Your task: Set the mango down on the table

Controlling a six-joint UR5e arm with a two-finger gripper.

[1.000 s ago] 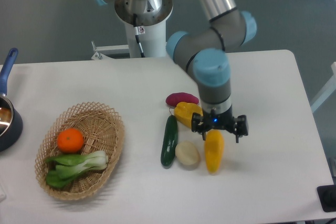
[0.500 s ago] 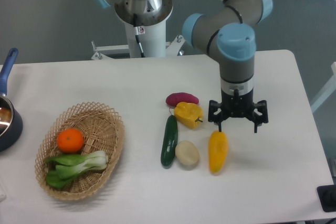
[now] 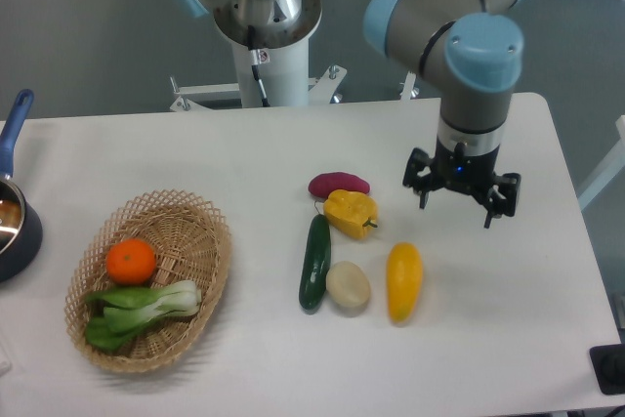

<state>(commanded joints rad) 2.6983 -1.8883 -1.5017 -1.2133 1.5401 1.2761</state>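
Mango [image 3: 404,280]: lying on the table [image 3: 254,153], toward its right edge, just beside a potato [image 3: 348,285]. Gripper [image 3: 460,198]: hanging above the table, fingers spread wide, holding nothing, apart from the mango.

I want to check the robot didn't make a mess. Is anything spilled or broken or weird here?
Nothing stands out. The mango lies flat on the table beside the potato, whole and clean. The open gripper hangs above, empty. The basket sits upright with its food inside.
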